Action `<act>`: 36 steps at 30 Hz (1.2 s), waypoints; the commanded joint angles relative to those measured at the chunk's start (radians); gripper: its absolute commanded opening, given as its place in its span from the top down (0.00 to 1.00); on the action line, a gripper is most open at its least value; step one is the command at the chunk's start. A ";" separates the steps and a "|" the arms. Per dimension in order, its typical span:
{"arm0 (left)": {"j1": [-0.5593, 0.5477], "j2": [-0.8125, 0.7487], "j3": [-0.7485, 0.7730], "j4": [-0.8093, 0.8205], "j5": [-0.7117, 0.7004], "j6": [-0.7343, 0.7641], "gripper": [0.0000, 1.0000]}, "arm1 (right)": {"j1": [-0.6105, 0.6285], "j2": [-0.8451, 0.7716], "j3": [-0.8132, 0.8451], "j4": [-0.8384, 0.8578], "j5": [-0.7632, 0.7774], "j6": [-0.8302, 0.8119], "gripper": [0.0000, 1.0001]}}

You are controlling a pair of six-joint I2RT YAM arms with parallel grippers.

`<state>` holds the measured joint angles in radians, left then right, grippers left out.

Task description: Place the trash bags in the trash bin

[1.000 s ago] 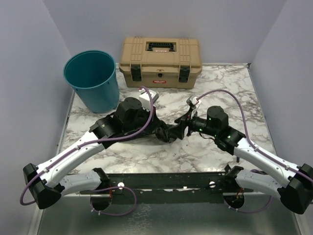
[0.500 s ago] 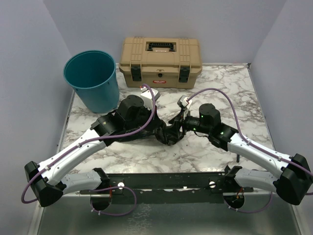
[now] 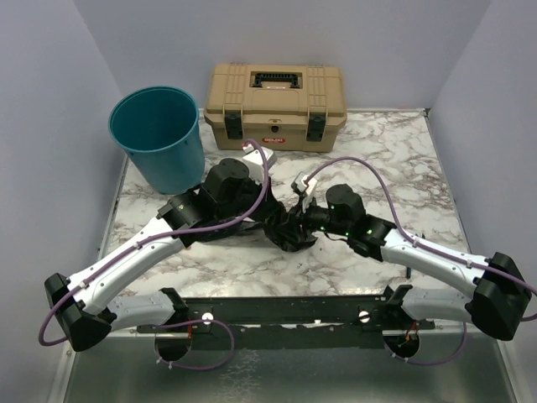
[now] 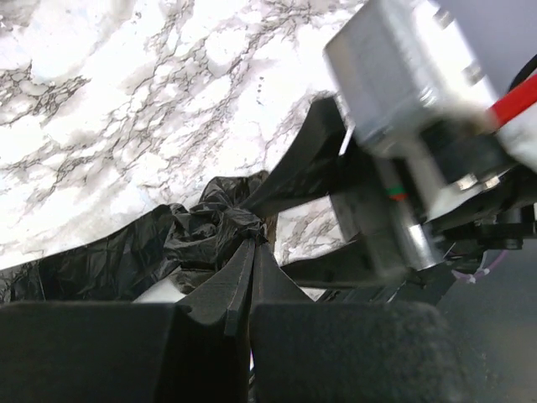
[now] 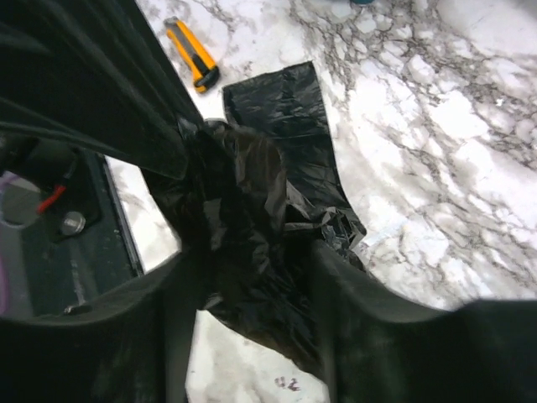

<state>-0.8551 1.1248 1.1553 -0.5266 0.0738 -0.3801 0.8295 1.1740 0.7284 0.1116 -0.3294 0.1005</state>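
The black trash bag (image 3: 290,232) is held up crumpled above the marble table between my two grippers. My left gripper (image 3: 270,222) is shut on a bunched fold of it; the left wrist view shows the jaws pressed together on the film (image 4: 249,233). My right gripper (image 3: 302,220) is open, with its fingers either side of the bag (image 5: 252,189) from the right. The right gripper's fingers (image 4: 309,159) show close in front in the left wrist view. The teal trash bin (image 3: 159,138) stands upright and empty at the back left, apart from both grippers.
A tan toolbox (image 3: 275,105) with black latches stands at the back centre, right of the bin. An orange utility knife (image 5: 192,54) lies on the marble (image 3: 377,159) beyond the bag. The black mounting rail (image 3: 285,311) runs along the near edge.
My right gripper has moved left to the bag and now has its fingers either side of it. My left gripper has kept its hold and shifted slightly.
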 commanded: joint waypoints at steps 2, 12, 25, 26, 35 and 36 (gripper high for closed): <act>-0.006 -0.011 0.061 -0.006 0.005 -0.010 1.00 | 0.020 0.037 0.001 0.040 0.232 0.005 0.71; -0.006 -0.033 0.091 -0.041 -0.026 0.003 1.00 | 0.020 -0.045 -0.043 0.088 0.593 0.130 0.98; -0.005 0.002 0.115 -0.120 -0.066 0.061 1.00 | 0.018 -0.280 0.020 -0.083 1.046 0.220 0.99; -0.004 0.005 0.117 -0.123 -0.063 0.063 1.00 | 0.019 -0.278 0.038 -0.104 1.052 0.220 0.99; -0.005 -0.022 0.110 -0.123 -0.054 0.068 0.49 | 0.019 -0.300 0.109 -0.186 0.756 0.170 0.99; -0.004 -0.027 0.099 -0.120 -0.079 0.062 0.37 | 0.019 -0.308 0.108 -0.204 0.704 0.166 0.99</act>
<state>-0.8555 1.1259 1.2495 -0.6338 0.0349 -0.3168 0.8490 0.8928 0.8082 -0.0246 0.5800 0.2981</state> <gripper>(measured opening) 0.400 0.009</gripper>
